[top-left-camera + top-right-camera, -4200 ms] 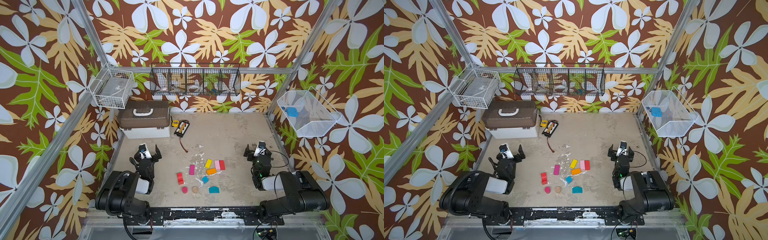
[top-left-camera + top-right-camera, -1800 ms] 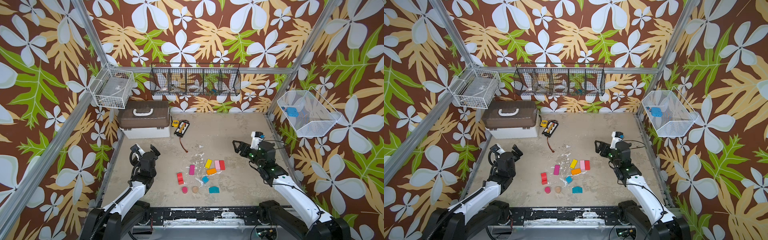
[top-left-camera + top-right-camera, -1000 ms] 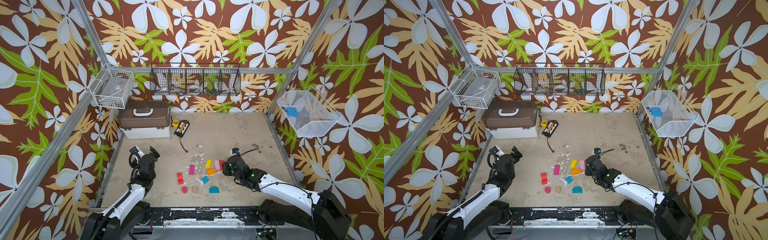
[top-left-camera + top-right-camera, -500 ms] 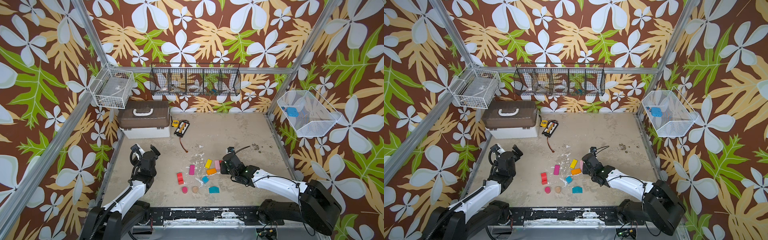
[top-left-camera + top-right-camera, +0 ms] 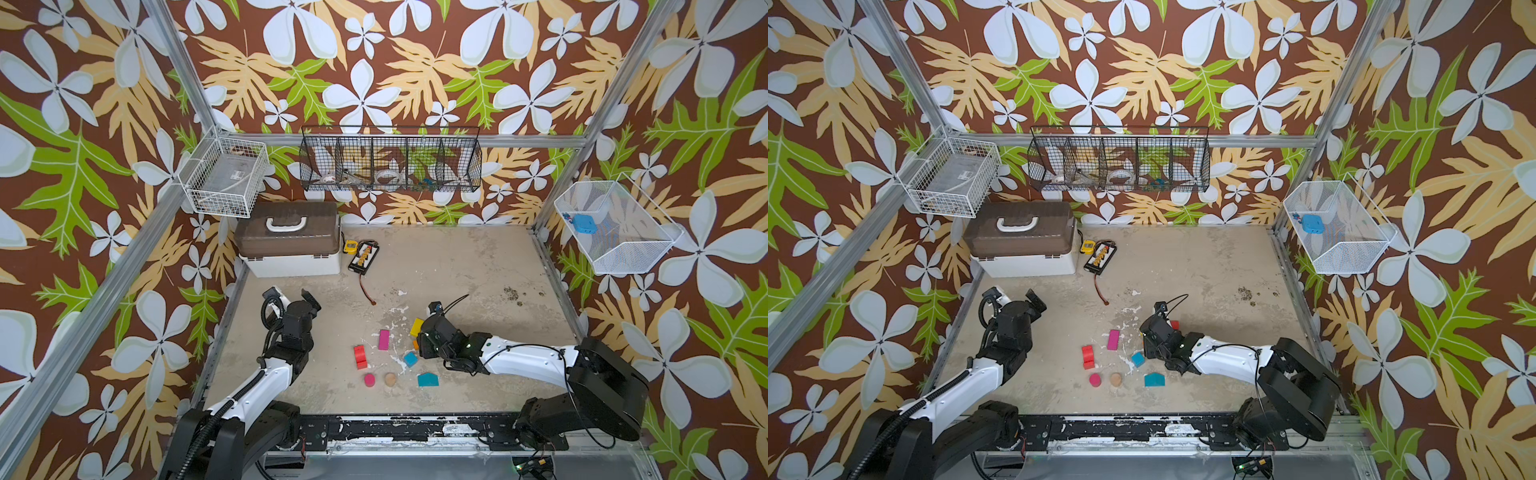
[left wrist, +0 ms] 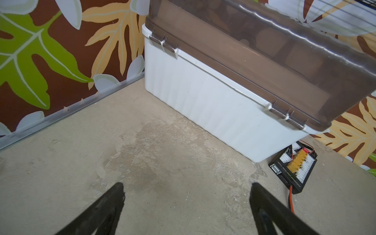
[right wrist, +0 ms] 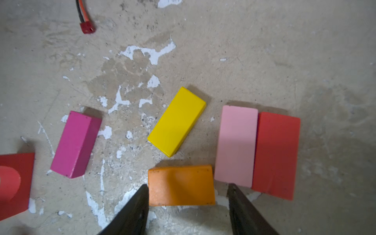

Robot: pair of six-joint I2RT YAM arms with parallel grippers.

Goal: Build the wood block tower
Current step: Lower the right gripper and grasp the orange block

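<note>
Reaching for the first piece: my right gripper [image 7: 187,184] hangs low over the orange brick [image 7: 181,179], near the middle of the tabletop [image 5: 457,266] toward its front edge. Its jaws stand apart, one on each short end of the brick, and are not clamped. One finger looks to touch the brick while the other stands off it, so I judge that closing from here could drag or twist the brick before the grip settles.

The free finger comes down just beside a corner of the pink brick [image 7: 236,145], which lies flush against the red brick [image 7: 276,154]. A slight drift that way could clip the pink one and shove both. A skewed orange brick could also nudge the yellow brick [image 7: 177,122], whose corner sits just beside it.

No tower stands yet. Every block lies loose and flat, including the magenta block [image 7: 76,144] and the teal house-shaped piece [image 5: 428,379] (the likely cap), so scattering now would cost later picks.

My left gripper [image 6: 187,184] is wide apart and empty over bare surface by the storage box [image 6: 213,105], near the back left corner. It is clear of any collision, but too far off to steady anything.
</note>
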